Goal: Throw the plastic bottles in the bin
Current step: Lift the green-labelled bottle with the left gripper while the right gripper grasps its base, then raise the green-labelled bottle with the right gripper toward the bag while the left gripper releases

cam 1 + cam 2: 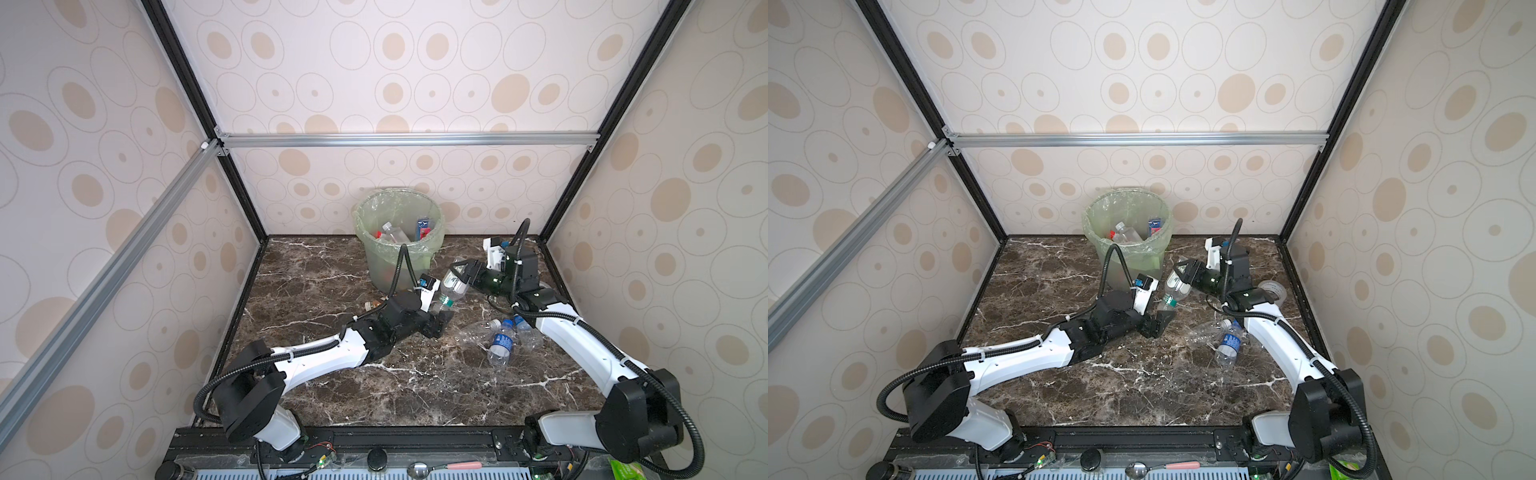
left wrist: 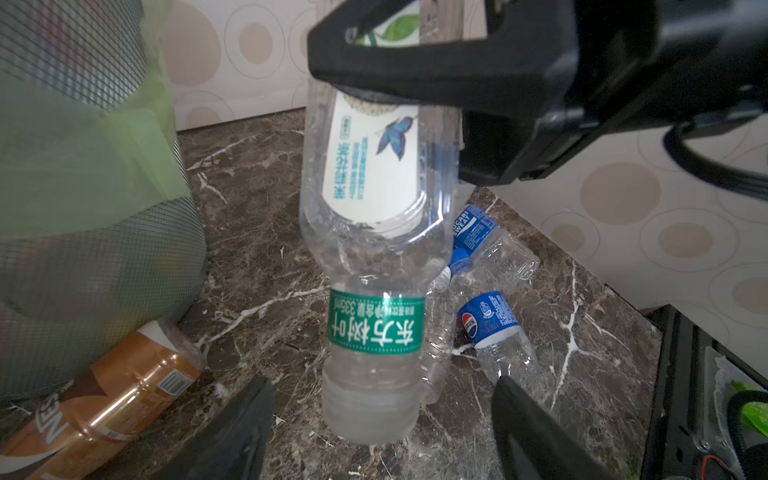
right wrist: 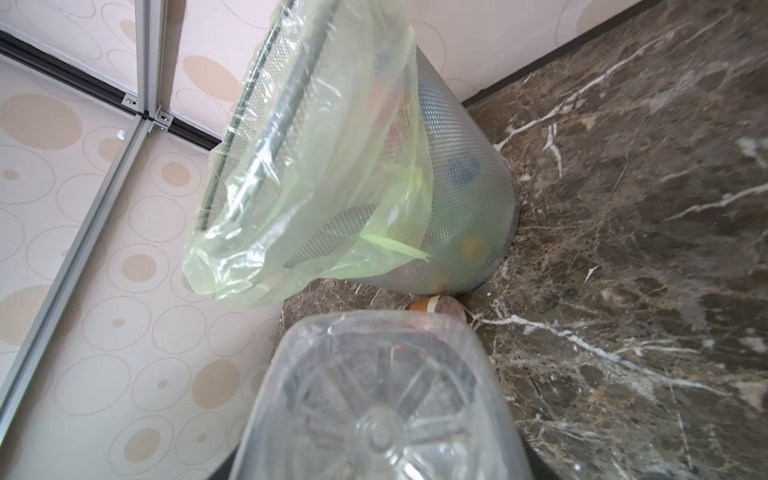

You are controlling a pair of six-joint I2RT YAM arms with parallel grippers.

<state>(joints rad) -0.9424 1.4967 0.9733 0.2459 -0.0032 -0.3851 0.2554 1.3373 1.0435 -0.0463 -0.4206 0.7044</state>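
Left wrist alone: inverted bottle (image 2: 374,257), label legible.

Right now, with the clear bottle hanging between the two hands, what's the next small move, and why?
I'd likely raise the right hand with the clear bottle toward the rim of the bin. The bottle hangs cap-down in that hand's grip, the left hand stands open around its cap without touching, and the bin stands just beside them.
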